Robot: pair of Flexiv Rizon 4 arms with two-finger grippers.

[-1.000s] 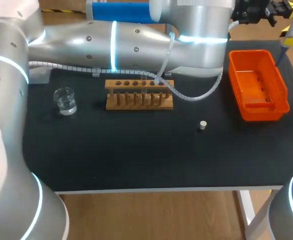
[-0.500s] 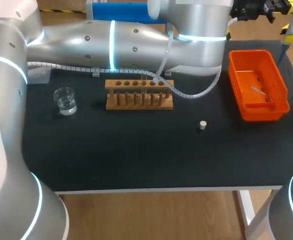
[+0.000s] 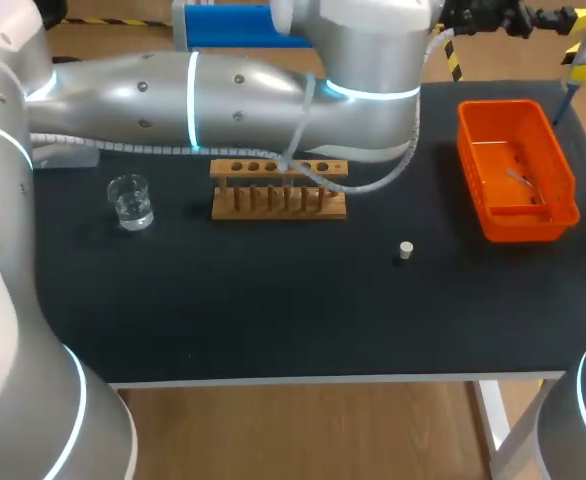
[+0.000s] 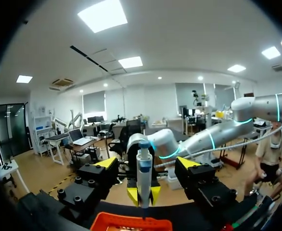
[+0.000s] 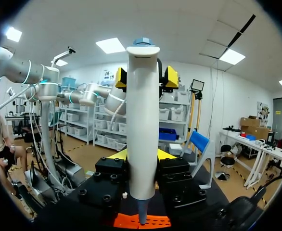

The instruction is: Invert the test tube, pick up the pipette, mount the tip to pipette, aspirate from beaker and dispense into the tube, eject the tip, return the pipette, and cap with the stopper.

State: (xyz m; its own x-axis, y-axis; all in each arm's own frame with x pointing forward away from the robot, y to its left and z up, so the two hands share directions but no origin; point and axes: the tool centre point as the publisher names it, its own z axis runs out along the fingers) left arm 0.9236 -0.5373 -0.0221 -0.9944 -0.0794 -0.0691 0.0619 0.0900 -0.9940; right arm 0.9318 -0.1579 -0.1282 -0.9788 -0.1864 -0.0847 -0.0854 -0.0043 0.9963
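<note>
The tip [image 3: 518,181] is now lying in the basket [image 3: 528,228], so you are returning the pipette [image 5: 142,120] next, right hand [image 5: 142,166] clamping it, left hand [image 4: 144,168] apart.

A black matte surface [image 3: 273,310] fills most of the head view, with a thin white rim along its near side. A white leg [image 3: 496,415] drops from its corner at 5 o'clock. Wood-toned floor [image 3: 313,430] shows at 6 o'clock, below the rim. In the wrist views, rectangular ceiling panels [image 4: 102,14] glow white on a pale ceiling.
</note>
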